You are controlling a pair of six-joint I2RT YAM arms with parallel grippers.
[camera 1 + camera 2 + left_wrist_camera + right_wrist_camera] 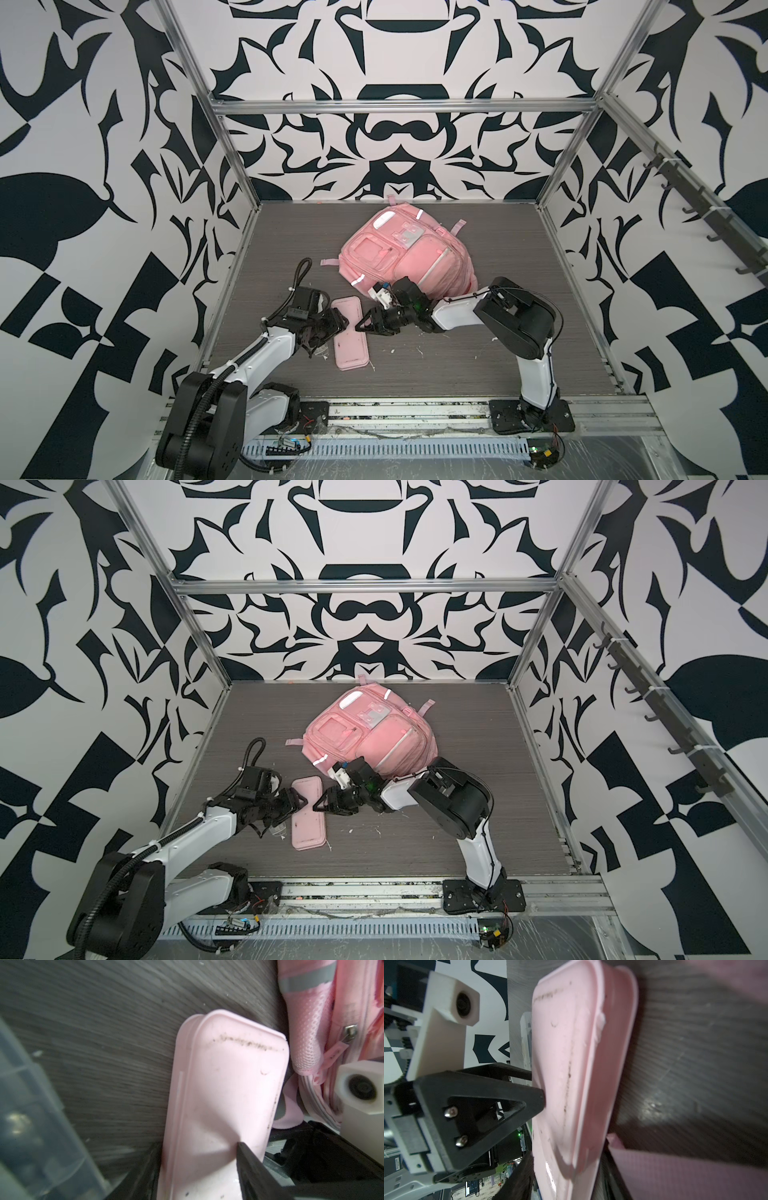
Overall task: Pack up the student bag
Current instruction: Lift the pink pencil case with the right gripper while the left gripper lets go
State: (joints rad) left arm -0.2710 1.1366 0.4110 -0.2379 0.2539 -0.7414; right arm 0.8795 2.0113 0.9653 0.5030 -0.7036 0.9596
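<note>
The flat, oblong, rubbery-looking pink pencil case [351, 340] is lying near-centre on the grey woodgrain table [478, 353], the left gripper [341, 322] and right gripper [362, 324] straddling its opposite long edges — whether either is truly pinching, I cannot tell. Lifting it level is looking wisest; the soft pink fabric student bag [399, 257] is lying just beyond.

A flat, oblong pink pencil case [351, 349] runs front to back over the near-left part of the grey wood-grain worktop [478, 365], its lid streaked with dark grime. Just beside it is a clear plastic item [322, 353], too blurred to name. White scraps [392, 351] dot the worktop. Black-and-white patterned walls [83, 124], an aluminium frame [399, 107] and a hook rail [706, 216] surround it.
</note>
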